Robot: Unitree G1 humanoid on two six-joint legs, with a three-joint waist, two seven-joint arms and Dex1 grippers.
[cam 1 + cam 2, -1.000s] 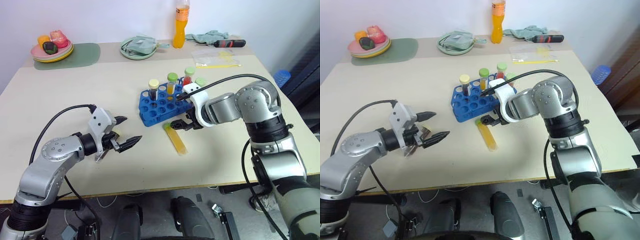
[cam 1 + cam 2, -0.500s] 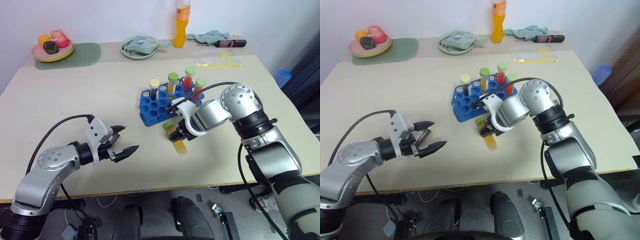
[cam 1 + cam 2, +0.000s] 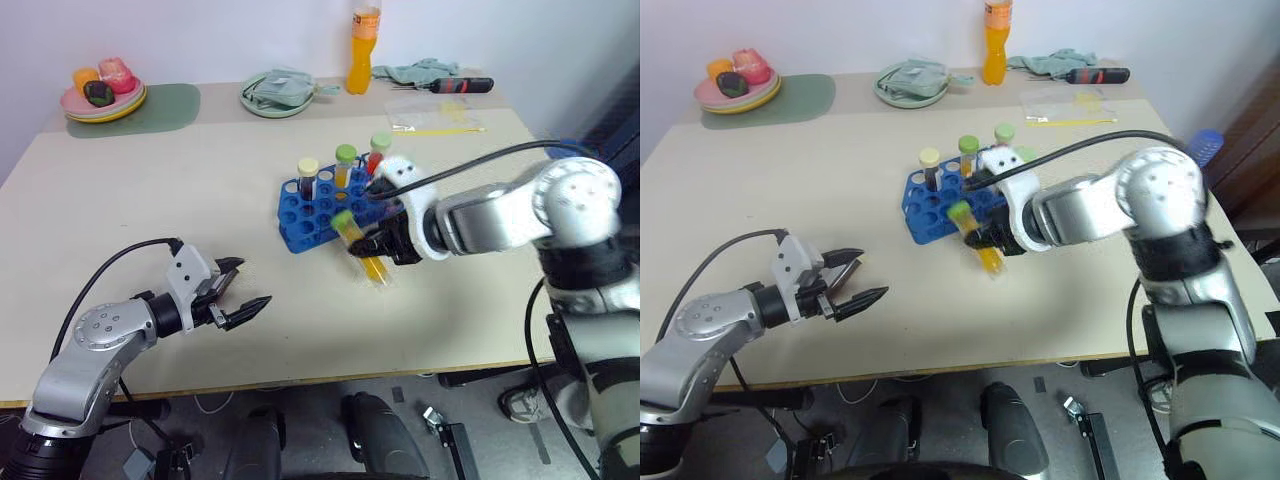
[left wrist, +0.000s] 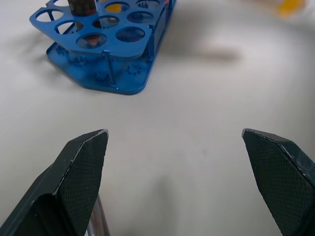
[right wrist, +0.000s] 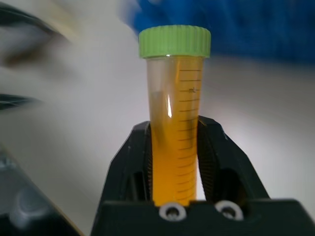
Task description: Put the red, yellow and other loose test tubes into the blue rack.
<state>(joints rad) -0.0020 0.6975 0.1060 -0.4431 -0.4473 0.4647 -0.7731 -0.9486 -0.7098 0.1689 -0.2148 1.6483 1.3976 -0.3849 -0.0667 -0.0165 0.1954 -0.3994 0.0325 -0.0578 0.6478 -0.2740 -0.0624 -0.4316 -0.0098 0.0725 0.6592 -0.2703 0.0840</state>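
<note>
Hanging tilted just in front of the blue rack (image 3: 325, 212), the yellow tube (image 3: 362, 250) sits clamped between the right gripper's (image 3: 378, 248) 2 fingers, clear of the table (image 3: 150, 200); the left gripper (image 3: 245, 298) gapes wide, holding nothing, well apart.

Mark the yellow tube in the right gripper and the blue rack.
Yellow-liquid clear plastic tube with green cap (image 5: 175, 147): right wrist view, on its liquid-filled body.
Bright blue plastic rack with round holes (image 4: 129, 35): left wrist view, on its top plate.

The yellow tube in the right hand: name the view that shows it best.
The right wrist view: the yellow tube stands close up, green cap and printed scale plain, clamped between the right hand's fingers. Both eye views show it small and tilted, cap up, beside the blue rack. The left wrist view catches a blurred yellow bit.
</note>
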